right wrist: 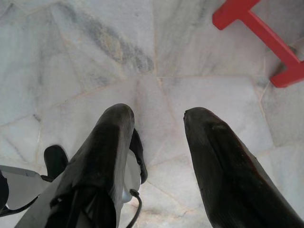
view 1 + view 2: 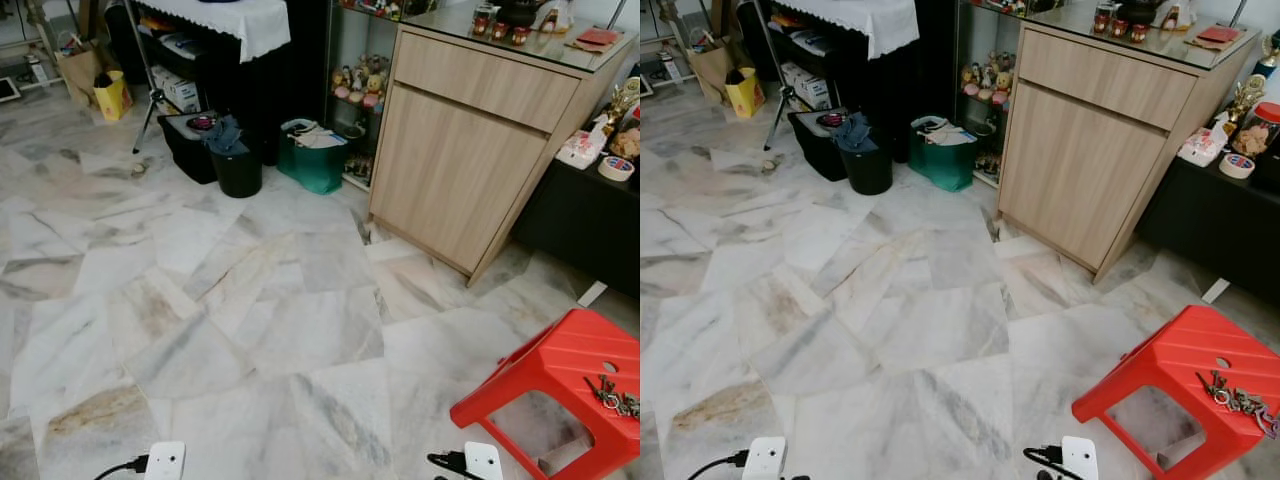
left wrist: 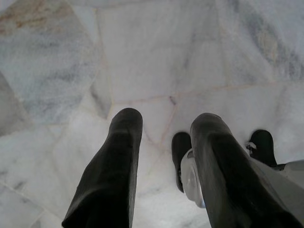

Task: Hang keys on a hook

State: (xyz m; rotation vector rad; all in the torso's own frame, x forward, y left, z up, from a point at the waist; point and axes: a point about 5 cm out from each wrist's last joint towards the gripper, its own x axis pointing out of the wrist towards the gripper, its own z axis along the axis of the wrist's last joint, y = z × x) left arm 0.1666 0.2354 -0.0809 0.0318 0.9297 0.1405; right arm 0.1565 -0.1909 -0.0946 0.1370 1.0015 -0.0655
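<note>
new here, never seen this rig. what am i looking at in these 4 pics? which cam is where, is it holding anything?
It is a walking humanoid robot in a home. The two wide pictures come from a stereo camera on its head, looking down at a marble floor. On the robot's right stands a red stool with a bunch of keys on its seat. Ahead is a wooden cabinet.

The other two pictures come from cameras on the wrists, each looking along that arm's two black fingers. The left gripper and right gripper both hang over bare floor, jaws apart, holding nothing. The right wrist view also catches the stool's legs. No hook can be made out.
</note>
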